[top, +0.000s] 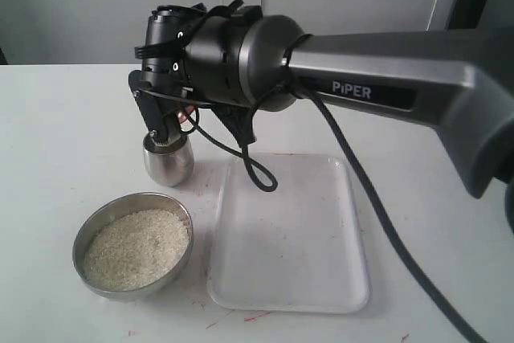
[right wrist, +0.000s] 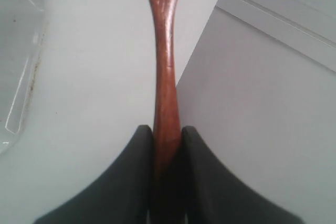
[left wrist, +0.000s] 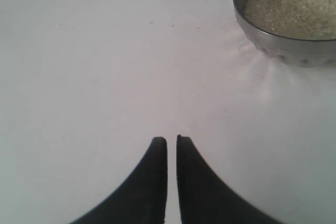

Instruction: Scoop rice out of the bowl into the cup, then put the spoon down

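Right end effector [right wrist: 167, 128] is clamped on the slim handle of the spoon [right wrist: 165, 66], fingers pressed to both sides of the wood. Its arm [top: 377, 70] reaches across from the right and hangs directly over the cup. The left end effector [left wrist: 171, 139] hovers over bare tabletop near the bowl, its fingers together with only a thin slit between them and nothing held.

A white tray [top: 297, 230] lies empty just right of the bowl [top: 120, 291], which is well filled with rice [top: 136, 248]. The cup [top: 169, 166] stands just behind the bowl, its mouth partly hidden by the end effector. The scooping end of the spoon is out of sight in every view, so I cannot tell whether it carries grains.

Likely trouble: the cup's mouth is narrow, so a tip made slightly off-centre would scatter grains around it. The end effector sits well above the cup's rim. The thin handle could also twist in the clamp.

The tabletop [top: 56, 134] is white and smooth, with a few faint red marks near the tray. A plain pale wall [top: 80, 6] stands behind.
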Controlling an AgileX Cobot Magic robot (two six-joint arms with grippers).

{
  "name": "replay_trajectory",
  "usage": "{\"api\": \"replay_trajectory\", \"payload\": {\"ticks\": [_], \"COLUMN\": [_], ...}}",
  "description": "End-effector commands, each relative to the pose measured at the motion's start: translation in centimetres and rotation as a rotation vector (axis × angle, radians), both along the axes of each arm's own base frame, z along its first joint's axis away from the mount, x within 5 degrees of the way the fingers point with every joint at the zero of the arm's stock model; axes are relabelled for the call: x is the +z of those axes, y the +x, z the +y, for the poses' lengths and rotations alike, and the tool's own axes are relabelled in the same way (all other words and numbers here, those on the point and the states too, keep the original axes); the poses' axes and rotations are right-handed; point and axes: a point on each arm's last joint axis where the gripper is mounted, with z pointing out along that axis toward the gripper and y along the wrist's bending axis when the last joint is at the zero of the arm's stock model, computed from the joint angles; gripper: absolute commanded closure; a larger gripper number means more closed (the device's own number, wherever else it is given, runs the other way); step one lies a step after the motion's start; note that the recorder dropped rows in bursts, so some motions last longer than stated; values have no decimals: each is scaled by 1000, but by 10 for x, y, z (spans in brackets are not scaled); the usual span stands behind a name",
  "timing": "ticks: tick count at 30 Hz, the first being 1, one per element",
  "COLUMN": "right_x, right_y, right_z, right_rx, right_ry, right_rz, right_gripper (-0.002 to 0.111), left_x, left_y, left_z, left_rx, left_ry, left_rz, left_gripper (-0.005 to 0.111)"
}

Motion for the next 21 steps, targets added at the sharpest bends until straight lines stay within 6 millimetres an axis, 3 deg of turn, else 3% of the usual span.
{"api": "replay_trajectory", "payload": {"ticks": [1,21], "right_x": [5,3], "right_y": [2,-1], "right_z": [-2,3], "right_rx": [15,35], "right_ry": [-27,-22], "right_rz": [-21,-5], "right_gripper": [108,108], "left_x": [-8,-8], "left_y": [-1,-1], "left_z": [0,0], "left_rx": [-3,-3], "left_ry": [-10,-10], "left_rz": [64,64], "left_gripper": [92,92]}}
